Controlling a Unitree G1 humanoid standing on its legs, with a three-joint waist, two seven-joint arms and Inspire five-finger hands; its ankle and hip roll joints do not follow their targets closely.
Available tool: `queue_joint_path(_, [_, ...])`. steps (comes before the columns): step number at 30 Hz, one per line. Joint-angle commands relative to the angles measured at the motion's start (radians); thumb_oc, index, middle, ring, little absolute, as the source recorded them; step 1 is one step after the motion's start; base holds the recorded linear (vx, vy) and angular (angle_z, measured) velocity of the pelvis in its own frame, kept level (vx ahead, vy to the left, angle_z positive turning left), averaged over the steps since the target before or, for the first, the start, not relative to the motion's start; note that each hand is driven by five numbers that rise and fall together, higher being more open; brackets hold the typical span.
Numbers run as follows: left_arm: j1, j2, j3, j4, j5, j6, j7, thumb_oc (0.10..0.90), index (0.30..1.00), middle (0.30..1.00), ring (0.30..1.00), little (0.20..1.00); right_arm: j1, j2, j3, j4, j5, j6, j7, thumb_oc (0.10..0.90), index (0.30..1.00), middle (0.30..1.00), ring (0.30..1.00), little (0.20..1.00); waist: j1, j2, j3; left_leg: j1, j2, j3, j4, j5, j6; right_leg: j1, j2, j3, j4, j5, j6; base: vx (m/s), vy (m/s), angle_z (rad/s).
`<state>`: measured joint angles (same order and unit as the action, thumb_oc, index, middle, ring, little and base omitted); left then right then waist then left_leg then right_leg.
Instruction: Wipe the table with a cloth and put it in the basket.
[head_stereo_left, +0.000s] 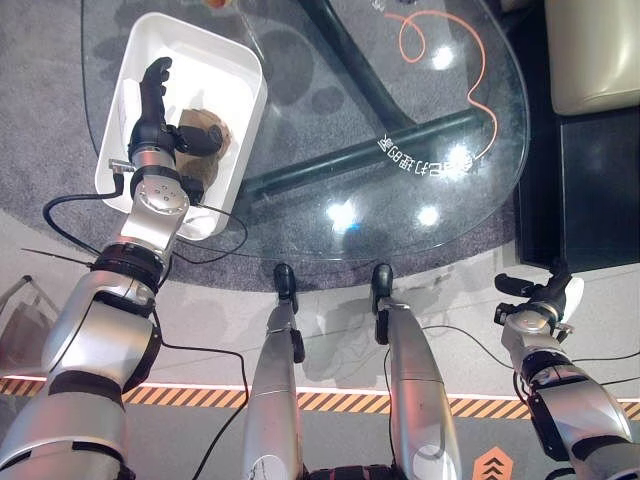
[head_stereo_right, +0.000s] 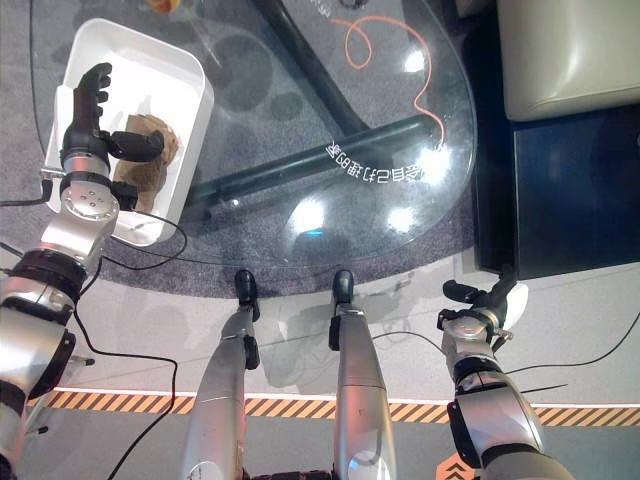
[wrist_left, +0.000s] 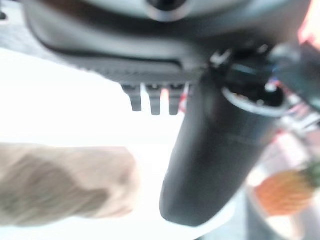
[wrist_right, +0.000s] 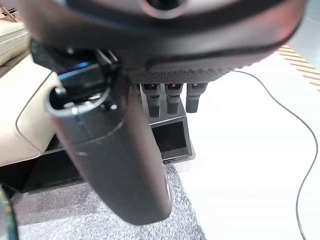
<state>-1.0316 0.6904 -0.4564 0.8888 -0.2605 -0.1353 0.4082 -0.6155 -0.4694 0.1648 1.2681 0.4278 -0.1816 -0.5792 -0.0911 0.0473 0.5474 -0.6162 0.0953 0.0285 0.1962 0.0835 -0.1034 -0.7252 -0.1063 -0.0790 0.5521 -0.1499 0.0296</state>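
Most of the task is judged done: the crumpled tan cloth (head_stereo_left: 203, 140) is seen lying inside the white rectangular plastic basket (head_stereo_left: 232, 60) at ten o'clock on the round glass table (head_stereo_left: 420, 200). The left hand (head_stereo_left: 152, 95) is held above it, fingers straight, holding nothing. The right hand (head_stereo_left: 537, 297) is kept idle at four o'clock, relaxed and empty.

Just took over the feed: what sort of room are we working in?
Probably a lounge set up as a test space: a round glass table on grey carpet, a cream sofa beside it, and striped hazard tape on the floor.
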Motion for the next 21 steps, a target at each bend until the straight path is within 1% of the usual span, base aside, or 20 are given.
queue_joint_path(1, [-0.015, 0.133, 0.116, -0.047, -0.029, -0.102, 0.034, 0.800, 0.900, 0.900, 0.900, 0.900, 0.071, -0.052, -0.020, 0.000, -0.040, -0.005, -0.005, 0.800, 0.900, 0.900, 0.900, 0.900, 0.021, 0.001, -0.027, 0.128, -0.073, 0.034, 0.018, -0.062, 0.042, 0.174, 0.051, 0.008, -0.236, 0.127, 0.048, 0.03, -0.029, -0.04])
queue_joint_path(2, [0.035, 0.151, 0.145, -0.054, -0.053, -0.113, 0.011, 0.800, 0.900, 0.900, 0.900, 0.900, 0.101, -0.064, -0.031, 0.008, -0.046, -0.002, 0.019, 0.800, 0.900, 0.900, 0.900, 0.900, 0.027, 0.002, -0.048, 0.192, -0.070, 0.037, -0.023, -0.058, 0.035, 0.236, 0.039, 0.005, -0.271, 0.129, 0.055, 0.05, -0.015, -0.03])
queue_joint_path(3, [0.064, 0.158, 0.161, -0.058, -0.064, -0.116, -0.001, 0.800, 0.900, 0.900, 0.900, 0.900, 0.120, -0.068, -0.035, 0.011, -0.061, -0.001, 0.028, 0.800, 0.900, 0.900, 0.900, 0.900, 0.030, 0.003, -0.064, 0.217, -0.068, 0.039, -0.042, -0.054, 0.032, 0.262, 0.034, 0.005, -0.291, 0.133, 0.059, 0.04, -0.009, -0.01])
queue_joint_path(4, [0.065, 0.158, 0.162, -0.059, -0.064, -0.116, -0.001, 0.800, 0.900, 0.900, 0.900, 0.900, 0.120, -0.068, -0.035, 0.010, -0.061, -0.001, 0.028, 0.800, 0.900, 0.900, 0.900, 0.900, 0.029, 0.003, -0.065, 0.216, -0.068, 0.040, -0.046, -0.048, 0.032, 0.261, 0.035, 0.005, -0.296, 0.139, 0.058, 0.05, 0.003, 0.03])
queue_joint_path(6, [0.153, 0.175, 0.208, -0.073, -0.088, -0.103, -0.050, 0.800, 0.900, 0.900, 0.900, 0.900, 0.172, -0.081, -0.047, 0.017, -0.123, 0.000, 0.036, 0.800, 0.900, 0.900, 0.900, 0.900, 0.039, 0.006, -0.117, 0.284, -0.066, 0.048, -0.099, -0.042, 0.025, 0.334, 0.020, 0.005, -0.351, 0.148, 0.066, 0.11, 0.015, 0.05])
queue_joint_path(8, [0.222, 0.181, 0.244, -0.074, -0.093, -0.090, -0.092, 0.800, 0.900, 0.900, 0.900, 0.900, 0.215, -0.089, -0.054, 0.016, -0.151, -0.003, 0.050, 0.800, 0.900, 0.900, 0.900, 0.900, 0.043, 0.006, -0.150, 0.328, -0.065, 0.051, -0.130, -0.040, 0.021, 0.385, 0.012, 0.005, -0.390, 0.158, 0.070, 0.11, 0.017, -0.04])
queue_joint_path(11, [0.347, 0.171, 0.301, -0.066, -0.105, -0.054, -0.167, 0.800, 0.900, 0.900, 0.900, 0.900, 0.281, -0.091, -0.072, 0.013, -0.172, 0.002, 0.070, 0.800, 0.900, 0.900, 0.900, 0.900, 0.052, 0.008, -0.207, 0.407, -0.063, 0.049, -0.182, -0.037, 0.019, 0.477, 0.001, 0.000, -0.455, 0.170, 0.077, 0.12, 0.014, 0.01])
queue_joint_path(13, [0.433, 0.154, 0.334, -0.043, -0.108, -0.042, -0.224, 0.800, 0.900, 0.900, 0.900, 0.900, 0.321, -0.088, -0.087, 0.013, -0.189, 0.009, 0.081, 0.800, 0.900, 0.900, 0.900, 0.900, 0.055, 0.009, -0.241, 0.457, -0.064, 0.049, -0.209, -0.037, 0.018, 0.537, -0.003, -0.003, -0.493, 0.176, 0.082, 0.11, 0.018, 0.06])
queue_joint_path(14, [0.445, 0.151, 0.339, -0.040, -0.111, -0.039, -0.231, 0.800, 0.900, 0.900, 0.900, 0.900, 0.327, -0.088, -0.089, 0.013, -0.192, 0.011, 0.083, 0.800, 0.900, 0.900, 0.900, 0.900, 0.055, 0.009, -0.245, 0.464, -0.064, 0.049, -0.213, -0.037, 0.018, 0.546, -0.004, -0.004, -0.499, 0.178, 0.082, 0.09, 0.015, -0.01])
queue_joint_path(18, [0.690, 0.052, 0.395, 0.051, -0.071, -0.009, -0.338, 0.800, 0.900, 0.900, 0.900, 0.900, 0.420, -0.068, -0.121, 0.028, -0.227, 0.051, 0.129, 0.800, 0.900, 0.900, 0.900, 0.900, 0.076, 0.006, -0.331, 0.558, -0.060, 0.040, -0.240, -0.047, 0.028, 0.650, -0.015, -0.017, -0.532, 0.179, 0.091, 0.15, 0.021, 0.03])
queue_joint_path(19, [0.706, 0.044, 0.399, 0.059, -0.061, -0.009, -0.345, 0.800, 0.900, 0.900, 0.900, 0.900, 0.426, -0.067, -0.122, 0.029, -0.230, 0.057, 0.135, 0.800, 0.900, 0.900, 0.900, 0.900, 0.078, 0.006, -0.337, 0.564, -0.060, 0.039, -0.241, -0.048, 0.029, 0.657, -0.016, -0.017, -0.535, 0.179, 0.092, 0.12, 0.018, 0.10])
queue_joint_path(21, [0.783, -0.007, 0.410, 0.116, -0.030, 0.005, -0.381, 0.800, 0.900, 0.900, 0.900, 0.900, 0.456, -0.051, -0.121, 0.042, -0.248, 0.083, 0.160, 0.800, 0.900, 0.900, 0.900, 0.900, 0.089, 0.000, -0.374, 0.600, -0.057, 0.037, -0.251, -0.055, 0.032, 0.695, -0.019, -0.025, -0.547, 0.177, 0.095, 0.14, 0.012, 0.11])
